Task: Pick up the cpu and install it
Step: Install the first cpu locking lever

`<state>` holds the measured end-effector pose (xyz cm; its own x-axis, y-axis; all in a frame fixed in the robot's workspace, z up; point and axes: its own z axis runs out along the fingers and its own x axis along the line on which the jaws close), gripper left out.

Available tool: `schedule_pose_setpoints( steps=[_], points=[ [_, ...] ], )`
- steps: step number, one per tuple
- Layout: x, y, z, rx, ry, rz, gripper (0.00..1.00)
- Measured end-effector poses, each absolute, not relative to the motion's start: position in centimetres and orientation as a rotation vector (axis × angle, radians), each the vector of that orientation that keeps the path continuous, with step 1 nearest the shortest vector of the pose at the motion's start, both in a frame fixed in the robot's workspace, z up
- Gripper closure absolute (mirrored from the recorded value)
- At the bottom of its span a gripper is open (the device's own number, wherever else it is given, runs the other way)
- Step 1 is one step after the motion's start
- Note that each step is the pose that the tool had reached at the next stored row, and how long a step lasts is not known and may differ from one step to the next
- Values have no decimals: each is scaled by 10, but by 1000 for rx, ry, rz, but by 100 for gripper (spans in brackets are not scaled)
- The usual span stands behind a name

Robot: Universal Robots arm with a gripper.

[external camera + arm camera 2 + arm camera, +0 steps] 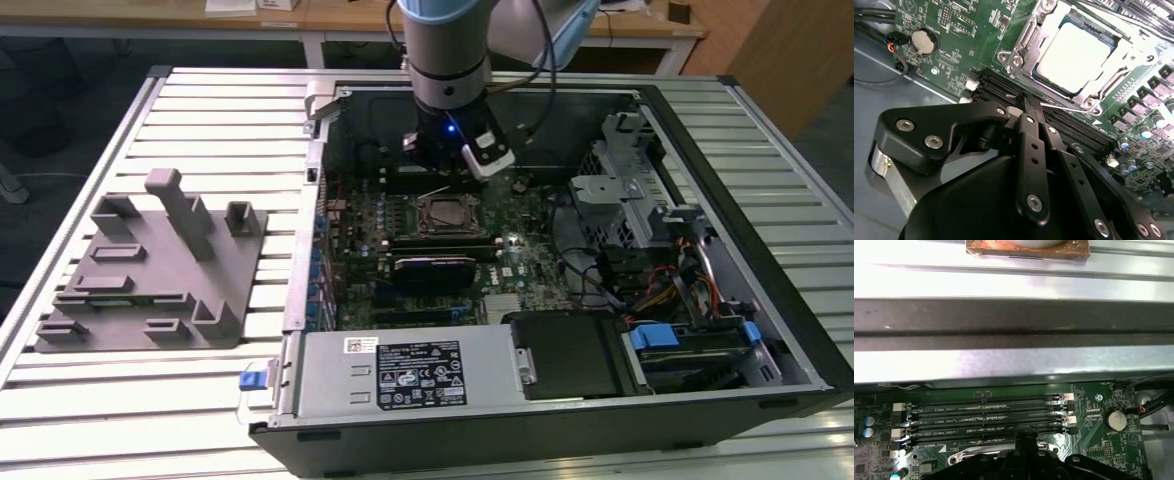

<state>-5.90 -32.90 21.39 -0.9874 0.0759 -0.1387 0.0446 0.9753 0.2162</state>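
Observation:
The cpu (1074, 52), a square chip with a pale silvery top, lies flat inside the metal-rimmed socket frame (1019, 52) on the green motherboard; in the exterior view the cpu (445, 213) sits at the middle of the board. My gripper (1026, 102) hangs just beside the socket, over the memory slots (984, 412), its black fingers (1030, 140) shut together with nothing between them. A thin metal socket lever (1066, 107) runs right by the fingertips. In the exterior view the gripper (442, 184) is just behind the socket.
The open computer case (694, 300) holds the motherboard, a power supply (400, 375) at the front and drive cages (627, 190) on the exterior view's right. A grey plastic tray with upright posts (147, 270) stands on the slatted table on the exterior view's left. A coin cell (923, 41) sits near the slots.

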Motion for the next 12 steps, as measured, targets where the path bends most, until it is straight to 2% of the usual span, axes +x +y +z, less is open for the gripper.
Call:
schedule_pose_setpoints(
  steps=[12],
  points=[
    [-67,-325,214,92,2975,330,89]
  ],
)
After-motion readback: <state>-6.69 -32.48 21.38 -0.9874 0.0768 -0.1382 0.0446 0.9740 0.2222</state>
